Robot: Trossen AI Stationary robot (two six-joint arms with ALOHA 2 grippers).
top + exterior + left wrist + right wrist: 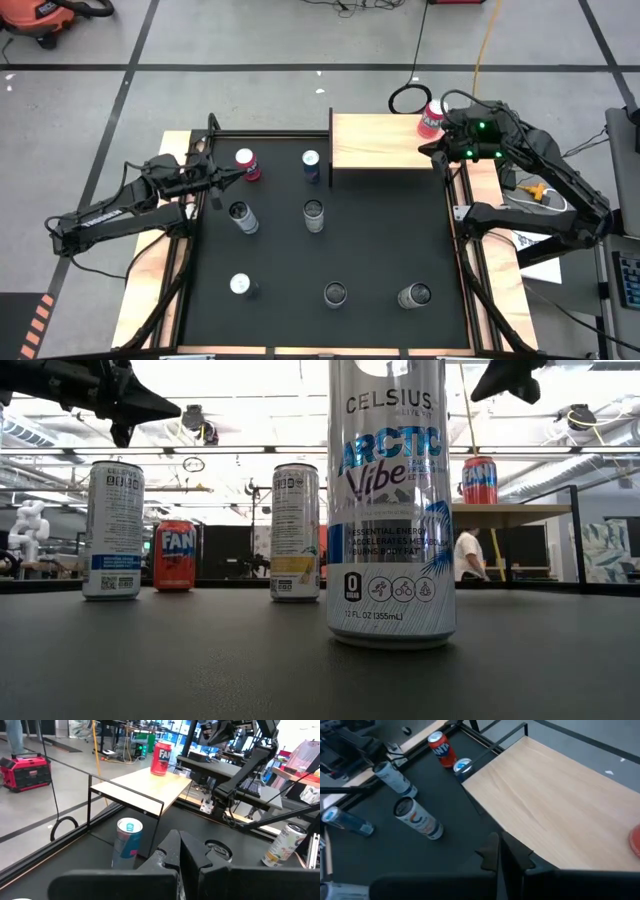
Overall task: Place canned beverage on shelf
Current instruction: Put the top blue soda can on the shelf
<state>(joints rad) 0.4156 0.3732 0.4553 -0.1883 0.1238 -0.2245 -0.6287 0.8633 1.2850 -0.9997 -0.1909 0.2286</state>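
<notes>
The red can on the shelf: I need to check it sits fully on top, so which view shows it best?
The left wrist view: the red can stands upright on the shelf, whole and unblocked. The high view shows it by the shelf's right end beside the right gripper. The low view shows it far off; the right wrist view only an edge.

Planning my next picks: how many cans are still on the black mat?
7. Red can and blue can at the back; two mid-mat; three along the front. One more red can stands on the shelf.

Can on shelf's right end
</notes>
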